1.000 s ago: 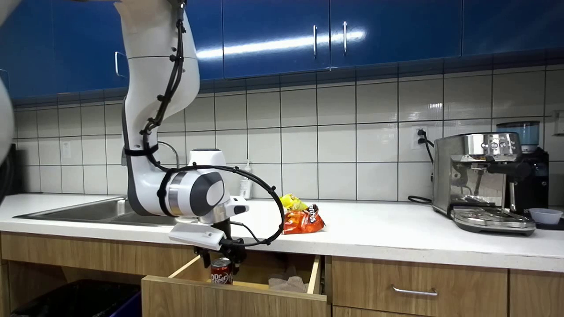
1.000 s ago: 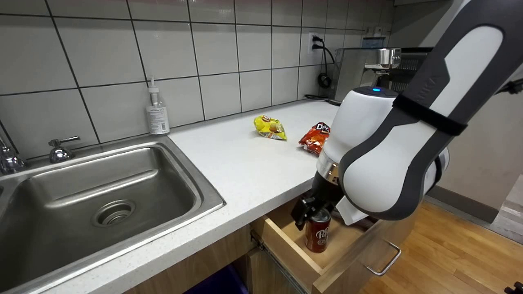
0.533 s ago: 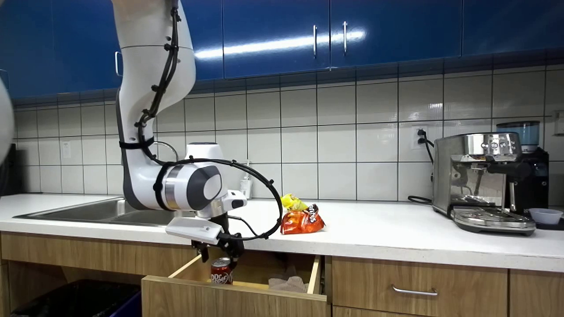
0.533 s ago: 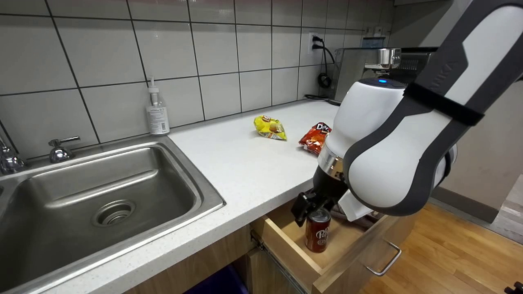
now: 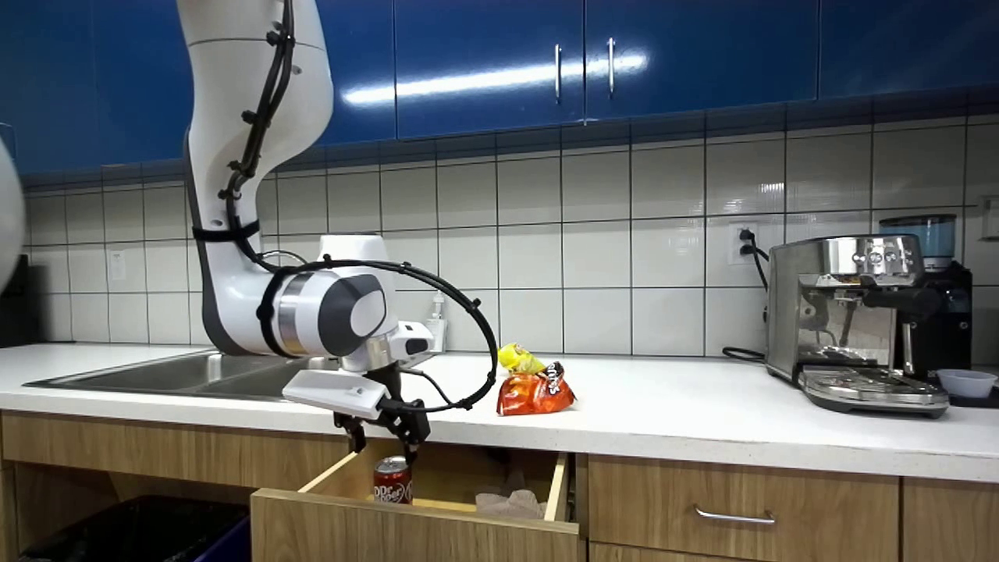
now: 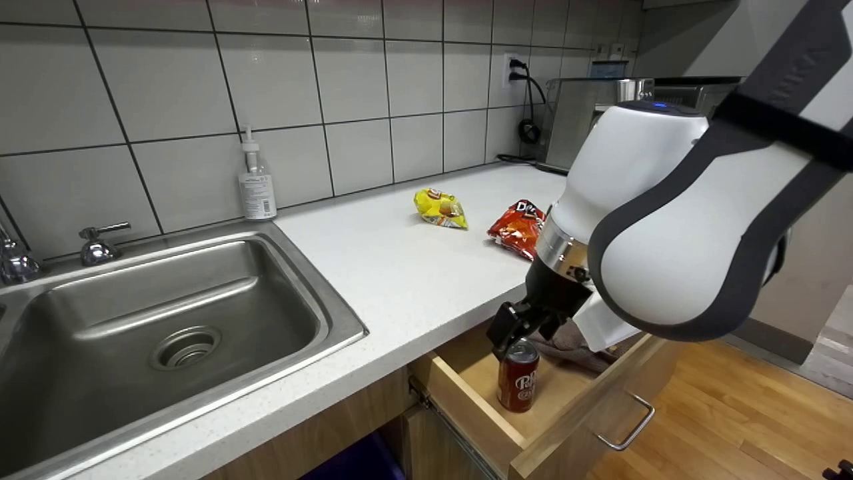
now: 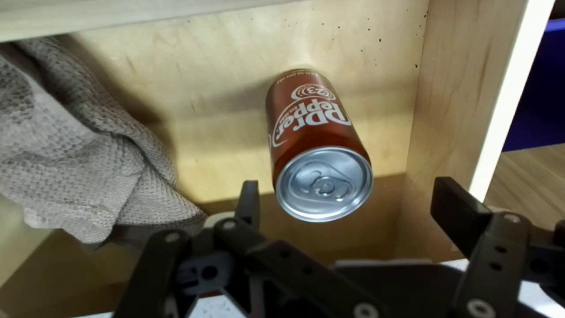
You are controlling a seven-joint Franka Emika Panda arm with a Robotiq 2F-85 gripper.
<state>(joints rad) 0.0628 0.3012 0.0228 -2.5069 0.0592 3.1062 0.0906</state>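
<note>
Red can (image 7: 315,141) standing in a pulled-out drawer (image 5: 421,531)

Can upright on the drawer floor, towards the left side in an exterior view; crumpled cloth (image 5: 511,504) to its right, apart from it. Tool (image 7: 351,198) hangs close over the can's top, fingers (image 7: 459,212) spread wide, holding nothing; lid (image 7: 324,185) shows between them in the wrist view, no contact visible. Lid looks sealed, so I judge it full: fairly heavy for its size, stiff, smooth-walled and liable to slip; a hard pinch could dent it. Best hold is likely across the mid-body, fingers on opposite sides, below the tapered shoulder. On the counter (image 6: 380,260) beyond: a red chip bag (image 6: 517,229) and, farther back, a yellow bag (image 6: 440,208).
</note>
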